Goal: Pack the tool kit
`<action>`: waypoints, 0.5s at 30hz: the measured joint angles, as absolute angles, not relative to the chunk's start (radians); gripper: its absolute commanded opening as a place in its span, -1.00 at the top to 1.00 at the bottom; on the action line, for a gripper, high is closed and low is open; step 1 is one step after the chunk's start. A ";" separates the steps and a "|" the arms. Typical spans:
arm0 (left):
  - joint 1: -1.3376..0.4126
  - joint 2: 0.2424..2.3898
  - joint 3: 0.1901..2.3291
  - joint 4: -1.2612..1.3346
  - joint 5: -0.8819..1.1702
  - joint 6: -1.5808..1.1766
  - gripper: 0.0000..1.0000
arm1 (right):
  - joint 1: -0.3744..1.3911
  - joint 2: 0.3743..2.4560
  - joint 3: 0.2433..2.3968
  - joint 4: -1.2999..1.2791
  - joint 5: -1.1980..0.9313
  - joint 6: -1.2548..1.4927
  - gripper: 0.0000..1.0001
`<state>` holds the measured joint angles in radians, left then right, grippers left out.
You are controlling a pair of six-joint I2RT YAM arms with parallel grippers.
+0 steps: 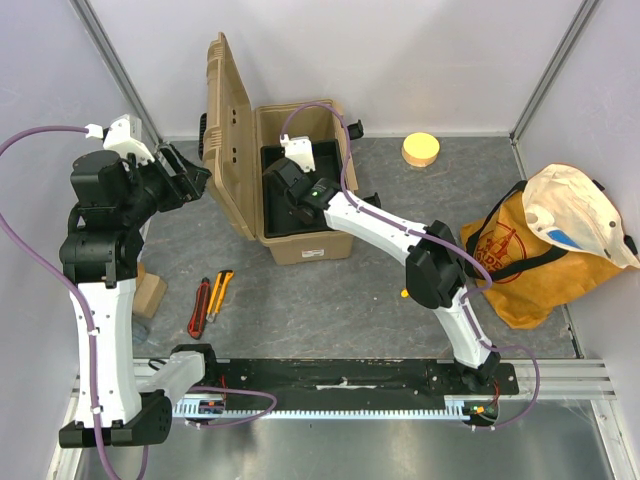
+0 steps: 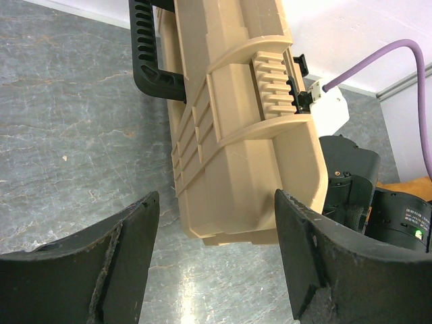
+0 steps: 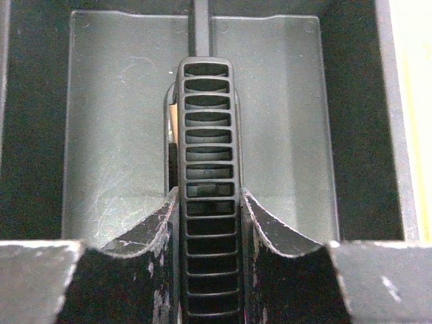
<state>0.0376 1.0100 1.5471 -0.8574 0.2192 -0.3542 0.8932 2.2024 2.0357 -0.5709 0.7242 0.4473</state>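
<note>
Right jaws clamped on tray handle (image 3: 209,135) in open toolbox (image 1: 305,245); left jaws apart, lid (image 2: 236,135) just ahead. Hand tools (image 1: 199,308) far from both, unpacked.

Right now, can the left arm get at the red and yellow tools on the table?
Probably yes. The red tool and yellow tool lie uncovered near its base, and the left fingers are open and empty beside the lid.
</note>
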 measured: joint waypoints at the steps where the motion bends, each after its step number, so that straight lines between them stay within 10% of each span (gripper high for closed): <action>1: 0.038 1.010 1.547 -0.857 0.219 -0.354 -0.50 | 0.893 2.202 2.035 -0.570 0.724 0.446 0.88; 7: 0.038 1.010 1.547 -0.857 0.219 -0.354 -0.50 | 0.893 2.191 2.011 -0.545 0.721 0.445 -0.03; 15: 0.038 1.010 1.547 -0.857 0.220 -0.354 -0.50 | 0.880 2.155 1.971 -0.542 0.717 0.482 -0.44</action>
<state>0.0376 1.0100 1.5471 -0.8570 0.2199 -0.3542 0.8803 2.1551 1.9709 -0.5415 0.7166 0.4824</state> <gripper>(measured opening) 0.748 0.681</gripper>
